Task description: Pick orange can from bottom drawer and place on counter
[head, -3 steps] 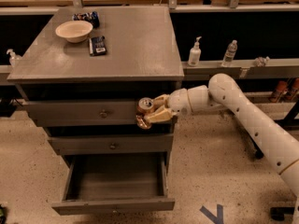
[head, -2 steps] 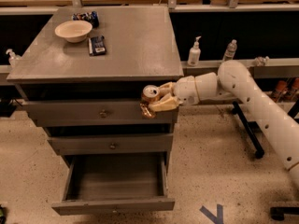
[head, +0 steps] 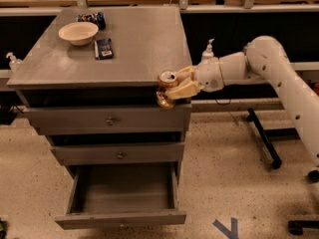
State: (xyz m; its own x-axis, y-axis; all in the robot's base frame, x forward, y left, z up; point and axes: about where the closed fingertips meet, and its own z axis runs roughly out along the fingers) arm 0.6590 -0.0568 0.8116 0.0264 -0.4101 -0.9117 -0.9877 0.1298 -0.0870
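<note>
The orange can (head: 166,88), copper-orange with a silver lid, is held upright in my gripper (head: 180,86), whose fingers (head: 183,89) are shut on it. The can hangs in front of the counter's front right edge, its lid about level with the counter (head: 139,44) top. The bottom drawer (head: 122,195) is pulled open below and its inside looks empty. My white arm (head: 259,63) reaches in from the right.
On the counter's back left stand a cream bowl (head: 78,33), a dark blue packet (head: 103,48) and a dark can lying down (head: 92,18). Two shallower grey drawers (head: 107,119) are shut. A white pump bottle (head: 208,50) stands on the shelf behind. A black chair base (head: 264,138) is at right.
My gripper has risen with the orange can, from in front of the top drawer up to the level of the counter's front right edge.
</note>
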